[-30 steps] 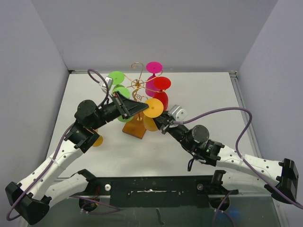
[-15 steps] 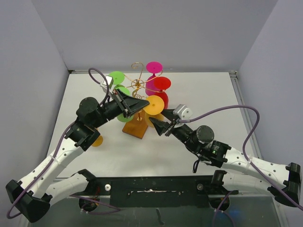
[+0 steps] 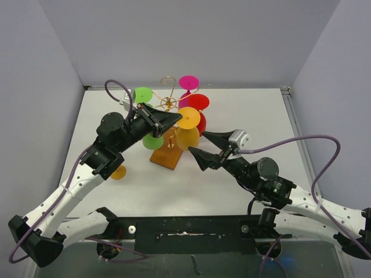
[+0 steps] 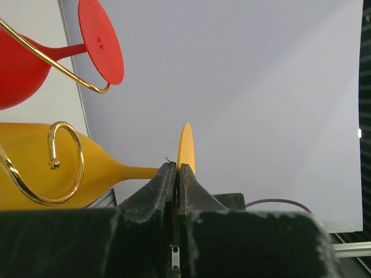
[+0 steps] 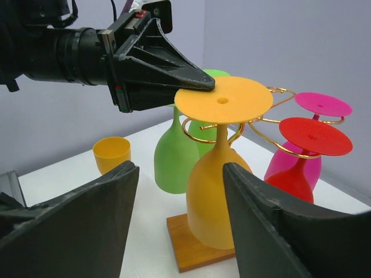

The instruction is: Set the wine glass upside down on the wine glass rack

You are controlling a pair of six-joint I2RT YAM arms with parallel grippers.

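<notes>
Right, on my overhead feed the orange wine glass [image 3: 188, 118] is held upside down at the wine glass rack [image 3: 168, 103], flat foot uppermost and bowl pointing down beside the rack's wooden base [image 3: 164, 157]. From the right wrist camera I can see its stem still outside the gold wire curl behind it. The left gripper [image 3: 177, 116] has its fingers pressed together on the rim of that foot. My left wrist camera shows the disc edge-on, rising from between the two tips. The right gripper [image 3: 196, 142] is spread wide and holds nothing. It sits near the glass on the near right side, and I see a clear gap between its fingers and the bowl in the wrist view. Other glasses hang upside down on the same rack: a green glass [image 3: 142, 94] on the left, a red glass [image 3: 198, 102] just behind the orange one and a magenta glass [image 3: 188, 82] at the far side. A small orange cup [image 3: 119, 172] stands upright on the table [image 3: 249, 116], well to the left of the wooden base and partly under my left arm
</notes>
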